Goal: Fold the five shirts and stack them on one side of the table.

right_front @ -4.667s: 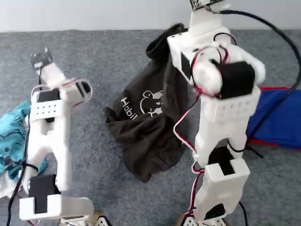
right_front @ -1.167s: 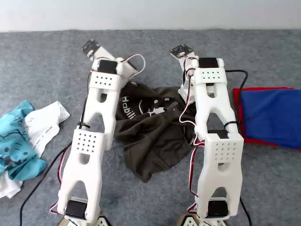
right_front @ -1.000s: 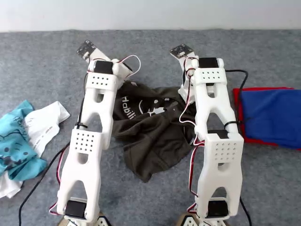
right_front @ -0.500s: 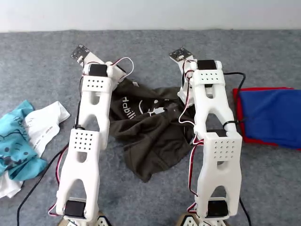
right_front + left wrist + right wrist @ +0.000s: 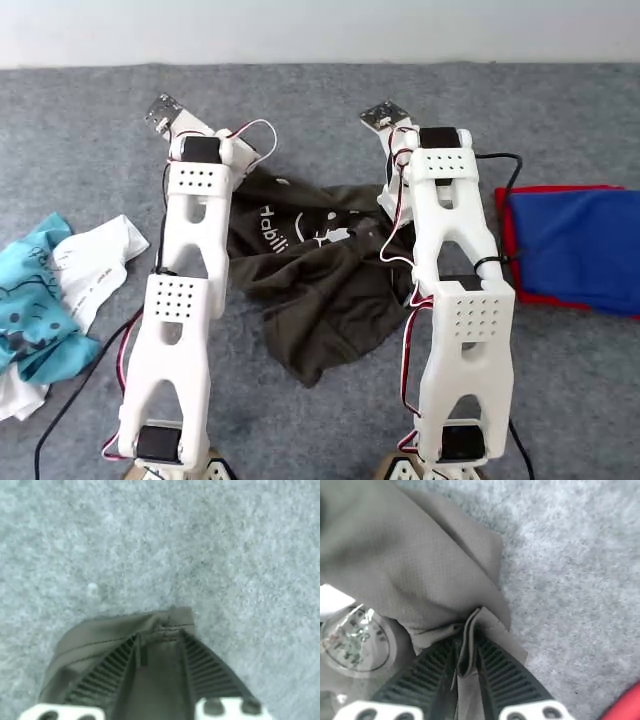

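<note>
High view: the dark olive shirt [image 5: 320, 275] lies crumpled at mid-table on the grey table cover [image 5: 300, 110]. Left gripper [image 5: 159, 636]: jaws closing on a hem corner at the shirt's far left edge, with a gap still between them. Right gripper [image 5: 468, 630]: jaws pressed together on a thin fold at the shirt's far right edge. Blue shirt [image 5: 580, 245] lies folded on top of a red shirt [image 5: 510, 250] at the right. Teal shirt [image 5: 30, 310] and white shirt [image 5: 95, 265] lie bunched at the left, touching each other.
</note>
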